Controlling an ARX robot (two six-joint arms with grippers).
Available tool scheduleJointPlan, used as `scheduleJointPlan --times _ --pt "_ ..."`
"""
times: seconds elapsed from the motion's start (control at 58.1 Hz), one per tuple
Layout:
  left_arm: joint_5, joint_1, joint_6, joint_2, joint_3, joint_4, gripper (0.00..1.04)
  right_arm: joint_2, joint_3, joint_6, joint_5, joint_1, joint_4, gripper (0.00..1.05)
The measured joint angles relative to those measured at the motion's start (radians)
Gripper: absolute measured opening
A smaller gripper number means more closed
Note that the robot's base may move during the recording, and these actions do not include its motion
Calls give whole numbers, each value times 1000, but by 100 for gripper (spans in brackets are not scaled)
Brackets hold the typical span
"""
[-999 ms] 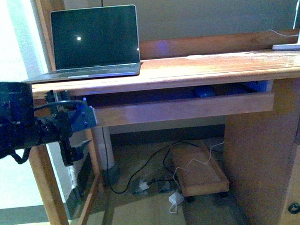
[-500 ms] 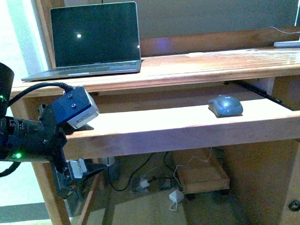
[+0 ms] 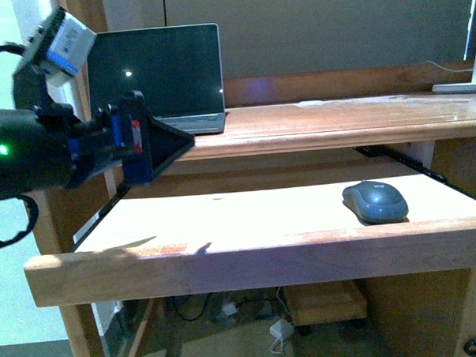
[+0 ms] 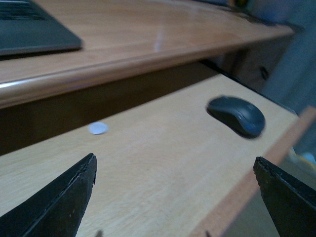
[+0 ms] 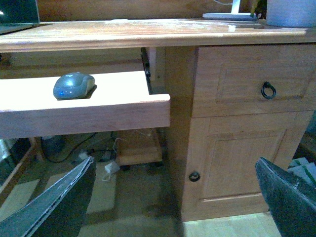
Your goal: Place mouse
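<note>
While left pincer (image 4: 174,159) and right pincer (image 5: 175,161) gape empty, mouse (image 3: 375,202) near right shelf (image 3: 224,219) edge

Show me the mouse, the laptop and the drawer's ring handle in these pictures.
mouse (image 3: 375,201), front view, middle of its domed top.
laptop (image 3: 162,71), front view, centre of its dark screen.
ring handle (image 5: 267,84), right wrist view, top of the ring.

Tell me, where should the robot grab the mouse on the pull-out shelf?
Probably from above, pinching the mouse across its two long sides, near the middle. It lies flat on the pull-out shelf, so nothing fits underneath, and its rounded top gives no edge to hold.
</note>
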Motion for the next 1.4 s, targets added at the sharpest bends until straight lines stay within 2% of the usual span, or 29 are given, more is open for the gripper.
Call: scheduleJointPlan --times 0.017,0.121,0.224,0.345,0.448,0.551,0.568,0.603,0.655,0.689,0.741,0.792,0.999,1.206,1.292,1.344,1.361,1.395 --pt "-19 0 -5 -8 -3 0 97 0 0 0 0 0 0 97" --pt "-298 -3 18 -145 -117 -2 97 0 0 0 0 0 0 97" --pt "-496 -6 63 -274 -241 23 97 0 0 0 0 0 0 97" --pt "-684 -16 64 -451 -406 3 97 0 0 0 0 0 0 97" --pt "-784 -59 63 -616 -555 -74 97 0 0 0 0 0 0 97" --pt "-870 -134 53 -820 -692 -224 97 0 0 0 0 0 0 97" --pt "-979 -244 9 -1084 -769 -459 97 0 0 0 0 0 0 97" --pt "-1046 -302 -10 -1189 -782 -550 97 0 0 0 0 0 0 97" --pt "-1099 -362 -31 -1274 -789 -621 97 0 0 0 0 0 0 97" --pt "-1140 -398 -21 -1329 -814 -588 93 0 0 0 0 0 0 97" --pt "-1136 -396 5 -1386 -869 -471 84 0 0 0 0 0 0 97" --pt "-1110 -368 24 -1429 -897 -418 76 0 0 0 0 0 0 97" --pt "-917 -179 51 -1567 -961 -470 40 0 0 0 0 0 0 97" --pt "-788 -43 55 -1614 -961 -507 5 0 0 0 0 0 0 97" --pt "-754 -4 58 -1623 -961 -516 3 110 34 88 -77 13 10 97" --pt "-707 30 58 -1631 -961 -523 3 264 89 127 -40 79 112 97" --pt "-644 73 58 -1636 -961 -531 3 317 110 137 -21 105 149 97" --pt "-597 138 59 -1640 -961 -533 3 442 167 144 28 169 240 97"
